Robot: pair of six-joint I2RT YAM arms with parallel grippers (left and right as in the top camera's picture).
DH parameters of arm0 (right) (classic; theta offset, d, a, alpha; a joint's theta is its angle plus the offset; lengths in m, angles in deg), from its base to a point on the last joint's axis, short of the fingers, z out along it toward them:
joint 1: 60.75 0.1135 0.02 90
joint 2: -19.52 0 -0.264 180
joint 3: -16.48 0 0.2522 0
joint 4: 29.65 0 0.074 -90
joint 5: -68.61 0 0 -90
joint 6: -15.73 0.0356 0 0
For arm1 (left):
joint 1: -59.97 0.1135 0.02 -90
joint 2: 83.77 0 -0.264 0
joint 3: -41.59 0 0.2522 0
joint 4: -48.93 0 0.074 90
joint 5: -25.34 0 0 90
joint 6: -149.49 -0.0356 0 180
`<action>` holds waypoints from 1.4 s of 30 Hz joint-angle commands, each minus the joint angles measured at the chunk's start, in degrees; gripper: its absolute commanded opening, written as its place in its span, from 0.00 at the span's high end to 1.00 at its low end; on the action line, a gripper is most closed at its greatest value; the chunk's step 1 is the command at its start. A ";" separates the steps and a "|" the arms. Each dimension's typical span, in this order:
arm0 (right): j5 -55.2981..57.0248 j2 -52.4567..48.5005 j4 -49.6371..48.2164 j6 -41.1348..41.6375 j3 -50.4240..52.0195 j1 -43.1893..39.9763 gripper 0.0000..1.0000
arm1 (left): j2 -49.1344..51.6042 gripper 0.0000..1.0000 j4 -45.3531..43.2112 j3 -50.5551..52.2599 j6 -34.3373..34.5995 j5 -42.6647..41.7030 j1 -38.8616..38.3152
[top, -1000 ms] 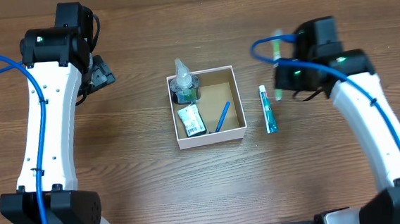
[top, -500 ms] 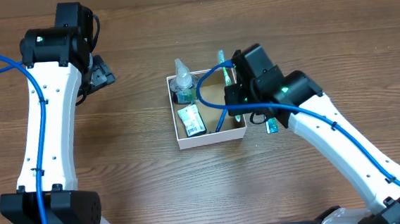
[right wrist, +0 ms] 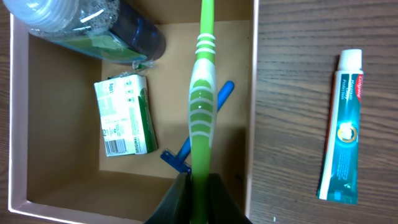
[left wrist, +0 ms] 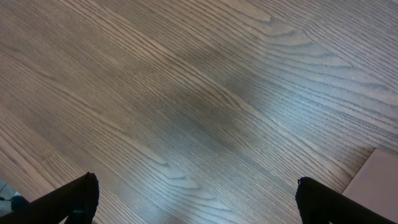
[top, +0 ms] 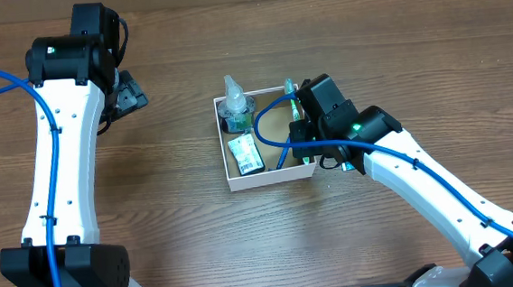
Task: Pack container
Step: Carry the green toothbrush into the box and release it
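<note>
The container [top: 308, 130] is a square shallow cardboard box with white walls and a brown floor; it also shows in the right wrist view [right wrist: 254, 74]. In it lie a clear bottle [top: 235, 108], a green packet [top: 244, 153] and a blue razor [right wrist: 205, 134]. My right gripper [right wrist: 199, 186] is shut on a green toothbrush [right wrist: 202, 99] and holds it over the box's right side, above the razor. A toothpaste tube [right wrist: 341, 152] lies on the table right of the box. My left gripper [left wrist: 199, 205] is open and empty over bare table, far left of the box.
The table is brown wood. The right arm [top: 422, 186] reaches in from the lower right over the box's right wall. The left arm [top: 58, 148] stands along the left side. A pale corner [left wrist: 376, 180] shows at the left wrist view's lower right.
My right gripper has carried the toothbrush from right of the box to over the box's right side, then lower and nearer the floor. The left arm has not moved.
</note>
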 commanded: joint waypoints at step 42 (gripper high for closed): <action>6.91 1.29 -1.62 -0.39 0.00 1.07 0.59 | 0.02 0.00 0.09 -1.07 -1.09 0.96 0.17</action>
